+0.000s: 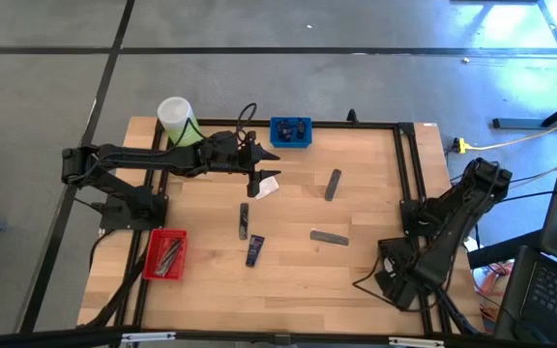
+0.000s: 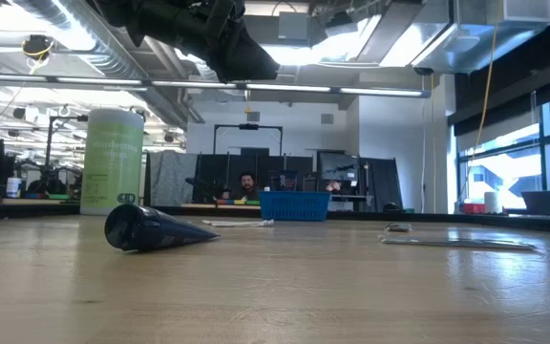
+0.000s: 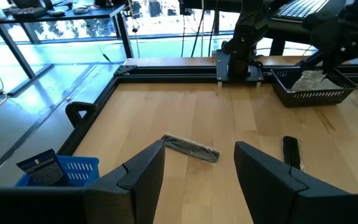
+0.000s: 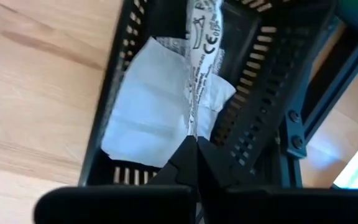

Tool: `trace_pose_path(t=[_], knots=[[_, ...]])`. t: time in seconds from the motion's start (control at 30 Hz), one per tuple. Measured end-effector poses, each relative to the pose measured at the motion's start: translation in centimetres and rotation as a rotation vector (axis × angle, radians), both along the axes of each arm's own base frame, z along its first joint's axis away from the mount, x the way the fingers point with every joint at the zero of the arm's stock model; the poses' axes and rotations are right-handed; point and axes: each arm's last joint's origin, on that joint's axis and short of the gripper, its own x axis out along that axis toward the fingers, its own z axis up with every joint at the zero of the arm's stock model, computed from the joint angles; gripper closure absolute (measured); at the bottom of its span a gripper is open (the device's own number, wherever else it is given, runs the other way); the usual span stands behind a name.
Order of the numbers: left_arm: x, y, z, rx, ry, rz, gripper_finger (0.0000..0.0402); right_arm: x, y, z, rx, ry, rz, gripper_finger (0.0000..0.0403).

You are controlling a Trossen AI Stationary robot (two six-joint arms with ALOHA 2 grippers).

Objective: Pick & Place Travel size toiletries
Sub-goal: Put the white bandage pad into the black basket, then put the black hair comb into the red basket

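My left gripper (image 1: 258,180) hangs open above the table's far middle, and a flat white sachet (image 1: 268,186) lies on the wood beside it. Past its fingers lie a grey tube (image 3: 191,148) and a second one (image 3: 291,151). Another grey tube (image 1: 244,220) and a dark navy tube (image 1: 254,251) lie nearer the front; in the low view the navy tube (image 2: 151,229) rests on its side. At the table's right edge, my right gripper (image 4: 196,146) points down into a black tray (image 4: 114,81), shut on a printed white sachet (image 4: 194,56). Another white sachet (image 4: 148,118) lies in the tray. My right gripper pinches the printed white sachet by one end (image 4: 192,127) between its two fingers. The fingers come from above, pointing down. The sachet hangs edge-on below them, between the black tray's walls and over the sachet lying there. Whether its lower end touches the tray I cannot tell.
A big light-green bottle (image 1: 177,121) stands at the far left and a blue tray (image 1: 290,131) at the far middle. A red tray (image 1: 165,253) with slim items sits near the left front. A black frame rail (image 1: 409,164) runs along the table's right side.
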Motion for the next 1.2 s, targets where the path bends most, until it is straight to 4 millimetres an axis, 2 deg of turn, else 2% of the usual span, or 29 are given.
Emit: trace_pose_path(t=[0.2,0.5,0.8,1.0,1.2], knots=[[0.0,0.0,0.0,0.0,0.0,0.0,0.0211,0.4,-0.3,0.0,0.005,0.001,0.006,0.0368],[0.0,0.0,0.0,0.0,0.0,0.0,0.0212,0.7,0.1,-0.1,0.048,-0.023,0.034,0.0289],[0.0,0.0,0.0,0.0,0.0,0.0,0.0212,1.3,-0.1,1.0,0.054,-0.243,0.099,0.0224],[0.0,0.0,0.0,0.0,0.0,0.0,0.0211,1.6,-1.1,2.8,-0.046,-0.502,0.171,0.0219],[0.0,0.0,0.0,0.0,0.0,0.0,0.021,3.5,-2.8,3.3,-0.244,-0.652,0.305,0.0255]])
